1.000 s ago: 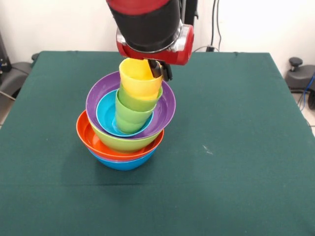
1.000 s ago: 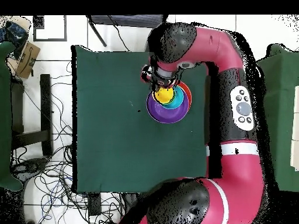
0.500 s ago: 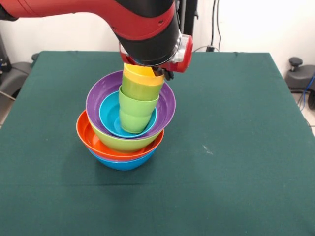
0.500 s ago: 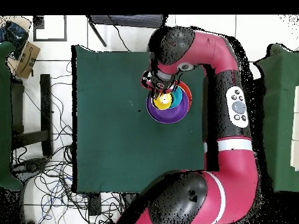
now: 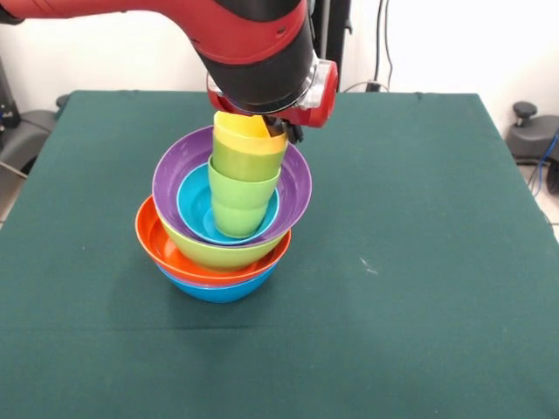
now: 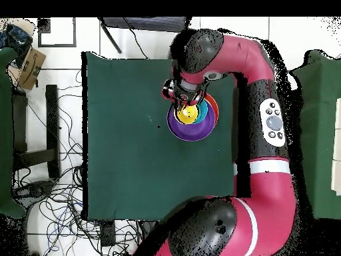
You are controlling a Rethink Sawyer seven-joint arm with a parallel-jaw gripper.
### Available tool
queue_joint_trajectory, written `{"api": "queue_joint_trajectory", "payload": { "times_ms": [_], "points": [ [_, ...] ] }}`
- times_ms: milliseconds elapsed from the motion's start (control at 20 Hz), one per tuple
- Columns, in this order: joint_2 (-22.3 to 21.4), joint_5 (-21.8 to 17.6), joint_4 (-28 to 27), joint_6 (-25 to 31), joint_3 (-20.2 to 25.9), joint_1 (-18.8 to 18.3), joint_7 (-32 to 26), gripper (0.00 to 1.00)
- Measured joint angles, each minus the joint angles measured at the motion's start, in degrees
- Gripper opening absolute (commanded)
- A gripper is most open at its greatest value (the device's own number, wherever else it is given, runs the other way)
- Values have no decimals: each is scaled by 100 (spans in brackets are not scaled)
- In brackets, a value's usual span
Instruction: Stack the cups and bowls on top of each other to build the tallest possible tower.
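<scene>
The tower stands left of the table's middle: a blue bowl (image 5: 218, 290) at the bottom, then orange (image 5: 150, 240), lime green (image 5: 218, 255), purple (image 5: 175, 170) and the small cyan bowl (image 5: 194, 208). A light green cup (image 5: 238, 205) stands in the cyan bowl and shows as two stepped green sections. The pale yellow cup (image 5: 238, 129) is nested in its top. My gripper (image 5: 266, 129) sits right on top, shut on the yellow cup's rim, mostly hidden under the wrist. In the overhead view the gripper (image 6: 185, 103) covers part of the tower (image 6: 193, 123).
The green table cloth (image 5: 419, 218) stretches wide to the right of and in front of the tower. The arm (image 6: 266, 120) runs along the table's right edge in the overhead view. Cables (image 6: 53, 193) lie on the floor beside the table.
The cups were tilted a second ago and now lean only a little. The yellow cup has gone deeper into the green cup, and the wrist has come down and shifted slightly left.
</scene>
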Motion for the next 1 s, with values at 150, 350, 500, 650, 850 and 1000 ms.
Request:
{"api": "queue_joint_trajectory", "payload": {
  "times_ms": [150, 350, 500, 650, 850, 1000],
  "points": [
    [-53, -24, -2, -150, -2, 1, 0, 100],
    [-66, -34, -12, -184, -2, 4, 0, 100],
    [-93, -55, -67, -249, -2, 15, 0, 100],
    [-125, -68, -81, -280, -2, 19, 0, 100],
    [-184, -69, -80, -341, -2, 19, 0, 100],
    [-230, -69, -76, -388, -7, 19, 0, 100]
  ]
}}
